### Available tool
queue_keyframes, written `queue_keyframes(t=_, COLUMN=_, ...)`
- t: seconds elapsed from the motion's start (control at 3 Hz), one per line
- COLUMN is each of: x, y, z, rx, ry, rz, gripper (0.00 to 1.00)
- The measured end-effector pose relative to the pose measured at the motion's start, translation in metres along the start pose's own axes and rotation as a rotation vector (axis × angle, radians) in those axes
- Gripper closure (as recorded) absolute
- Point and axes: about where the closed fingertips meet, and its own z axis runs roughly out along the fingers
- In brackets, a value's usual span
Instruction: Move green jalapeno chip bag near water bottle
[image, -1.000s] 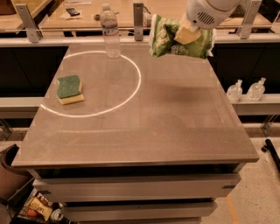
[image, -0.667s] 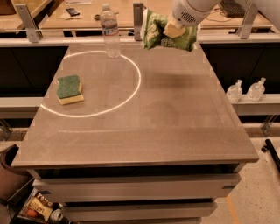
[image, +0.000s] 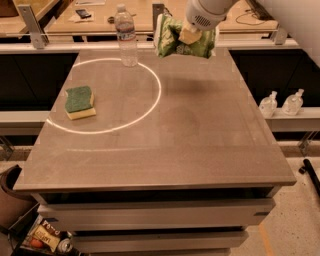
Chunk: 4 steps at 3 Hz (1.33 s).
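One high camera at the near side of the table (image: 200, 145) looks down across it to the gripper (image: 190, 34), which clasps the green jalapeno chip bag (image: 170, 41) over the far edge.

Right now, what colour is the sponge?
Sponge green over yellow, camera view; hand holds chip bag aloft.

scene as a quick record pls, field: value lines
gripper: gripper over the table's far edge, shut on the green jalapeno chip bag
bag: in the air above the table, not resting on it
target: water bottle, upright, left of the bag, not touching it
other: sponge on the table's left side; two pump bottles beyond its right side
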Motion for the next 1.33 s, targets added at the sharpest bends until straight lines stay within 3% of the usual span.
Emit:
queue_keyframes(t=1.0, x=-0.025, y=-0.033, z=0.094, rx=-0.024, ry=-0.081, rz=-0.003, gripper=1.00)
queue_keyframes(t=1.33, x=-0.025, y=-0.032, z=0.099, rx=-0.028, ry=-0.082, rz=-0.003, gripper=0.87)
